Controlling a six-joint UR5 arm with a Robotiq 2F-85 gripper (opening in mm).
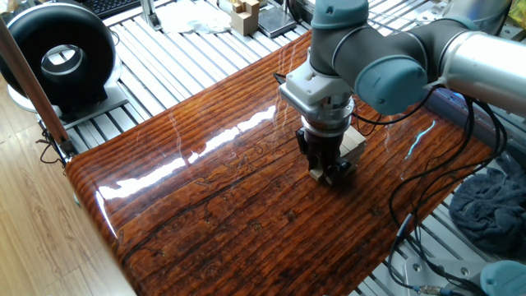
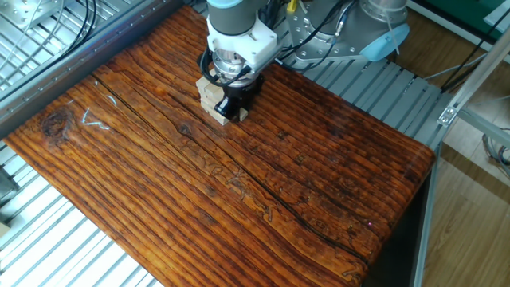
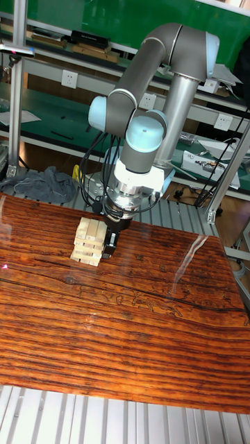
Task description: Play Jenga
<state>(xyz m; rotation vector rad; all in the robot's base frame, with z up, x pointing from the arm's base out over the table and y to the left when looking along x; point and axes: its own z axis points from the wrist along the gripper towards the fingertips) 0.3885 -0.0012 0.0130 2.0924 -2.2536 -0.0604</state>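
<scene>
The Jenga tower is a short stack of pale wooden blocks standing on the dark wooden table. It also shows partly behind the arm as Jenga tower and Jenga tower. My gripper is lowered against the tower's side, its black fingers reaching down to the lowest layers. A pale block end sticks out between the fingers at table level, and the gripper looks shut on it. The same block shows beside the gripper. The wrist hides the contact itself.
A black round fan stands beyond the table's far left corner. Small wooden pieces and cloth lie on the metal bench behind. Cables hang by the right edge, beside a grey rag.
</scene>
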